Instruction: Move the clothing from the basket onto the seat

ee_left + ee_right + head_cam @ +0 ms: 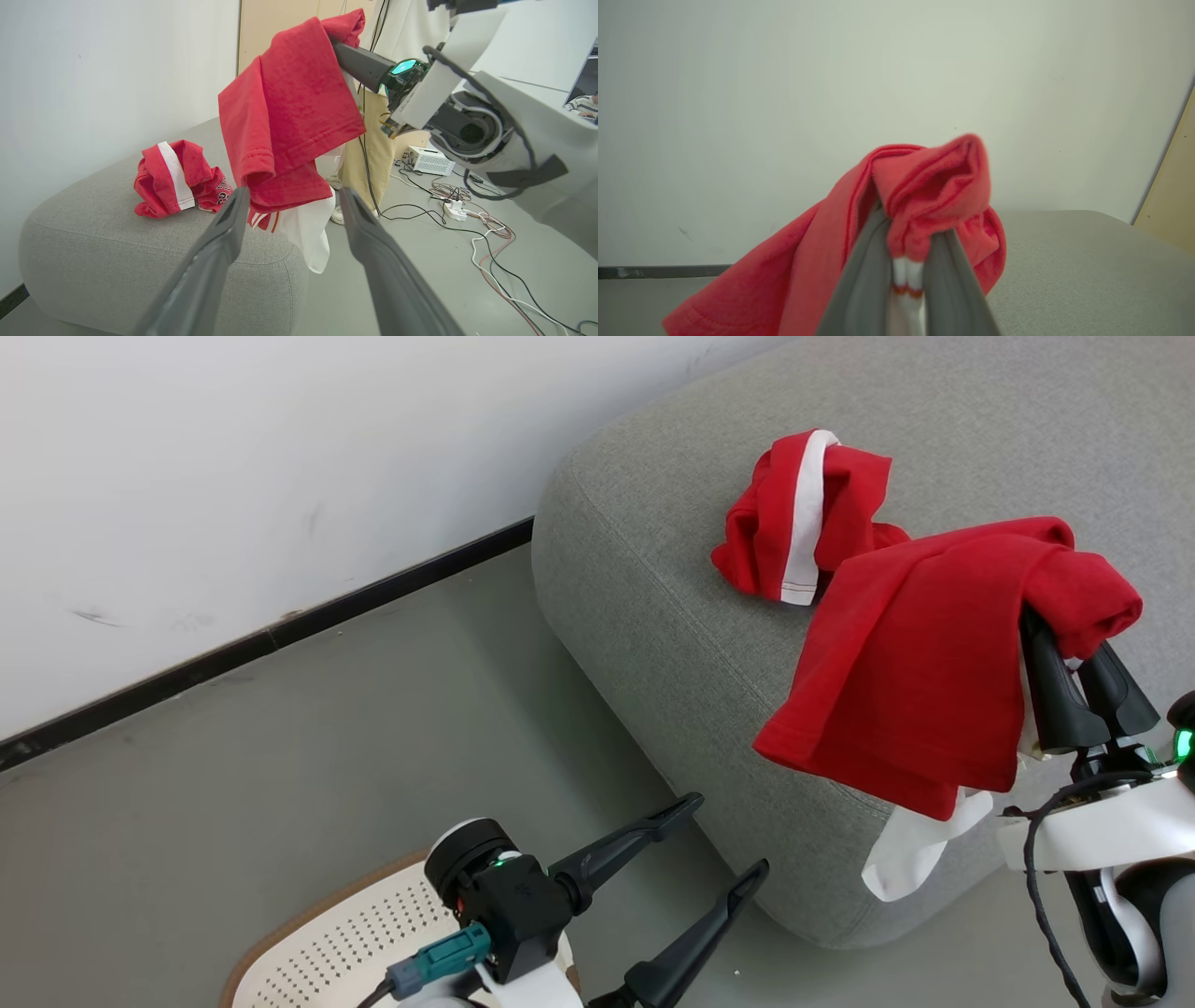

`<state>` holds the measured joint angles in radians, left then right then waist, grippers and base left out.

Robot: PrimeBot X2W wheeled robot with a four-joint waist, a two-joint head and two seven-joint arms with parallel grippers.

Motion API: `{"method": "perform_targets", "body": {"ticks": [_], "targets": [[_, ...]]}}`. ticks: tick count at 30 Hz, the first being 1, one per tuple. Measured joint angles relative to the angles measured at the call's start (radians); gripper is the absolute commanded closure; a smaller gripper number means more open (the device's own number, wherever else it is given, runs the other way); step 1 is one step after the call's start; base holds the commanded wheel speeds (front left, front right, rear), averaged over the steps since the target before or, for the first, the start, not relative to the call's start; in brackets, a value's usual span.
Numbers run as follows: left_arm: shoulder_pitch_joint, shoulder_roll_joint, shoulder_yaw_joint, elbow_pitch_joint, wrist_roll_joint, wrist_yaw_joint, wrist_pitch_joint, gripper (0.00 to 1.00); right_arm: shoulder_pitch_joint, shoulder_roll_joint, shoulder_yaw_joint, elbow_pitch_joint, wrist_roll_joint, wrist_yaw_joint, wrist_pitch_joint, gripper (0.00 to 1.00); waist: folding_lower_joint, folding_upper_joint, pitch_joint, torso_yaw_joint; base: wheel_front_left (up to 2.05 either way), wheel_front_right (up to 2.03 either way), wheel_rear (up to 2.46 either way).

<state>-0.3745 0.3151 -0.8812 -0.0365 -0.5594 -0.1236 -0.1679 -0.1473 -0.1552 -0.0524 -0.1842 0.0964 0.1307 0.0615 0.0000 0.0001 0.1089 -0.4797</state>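
One piece of the clothing [803, 523], red with a white stripe, lies crumpled on top of the grey seat [672, 616]. My right gripper [1064, 635] is shut on a second red garment [915, 653], which hangs in the air over the seat's near edge with white fabric dangling below. That hanging garment [289, 116] and the crumpled one [177, 179] both show in the left wrist view. In the right wrist view the red cloth [924, 196] is pinched between the fingers. My left gripper [733, 831] stands open and empty low beside the seat, above the basket [327, 943].
A white wall with a black skirting [280, 625] runs behind the grey floor. In the left wrist view, cables and a power strip [455, 210] lie on the floor beyond the seat, near a white box [427, 159] and a person's legs [369, 154].
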Motion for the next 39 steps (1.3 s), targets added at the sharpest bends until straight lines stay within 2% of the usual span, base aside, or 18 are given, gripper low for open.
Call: {"method": "perform_targets", "body": {"ticks": [11, 16, 26, 39], "targets": [[0.000, 0.002, -0.004, -0.001, -0.002, 0.000, 0.000, 0.00, 0.000, 0.004, -0.004, -0.001, 0.000, 0.000, 0.000, 1.00, 0.0000, 0.0000, 0.012, -0.013, 0.00, 0.00, 0.00], [0.000, 0.005, -0.002, -0.003, -0.003, 0.000, 0.001, 0.00, -0.024, 0.004, -0.036, -0.010, -0.002, 0.000, -0.006, 1.00, 0.0000, 0.0000, 0.023, -0.016, 0.00, 0.00, 0.00], [0.000, 0.012, 0.010, -0.010, -0.018, 0.005, 0.009, 0.00, -0.172, -0.050, -0.058, 0.000, -0.004, 0.000, 0.001, 1.00, -0.0001, 0.0000, 0.062, -0.011, 0.00, 0.00, 0.00], [-0.001, 0.035, 0.021, -0.052, 0.000, 0.031, 0.018, 0.00, -0.377, -0.146, -0.091, 0.076, 0.012, 0.000, 0.055, 1.00, 0.0000, 0.0000, 0.134, 0.030, 0.00, 0.00, 0.00]]}}
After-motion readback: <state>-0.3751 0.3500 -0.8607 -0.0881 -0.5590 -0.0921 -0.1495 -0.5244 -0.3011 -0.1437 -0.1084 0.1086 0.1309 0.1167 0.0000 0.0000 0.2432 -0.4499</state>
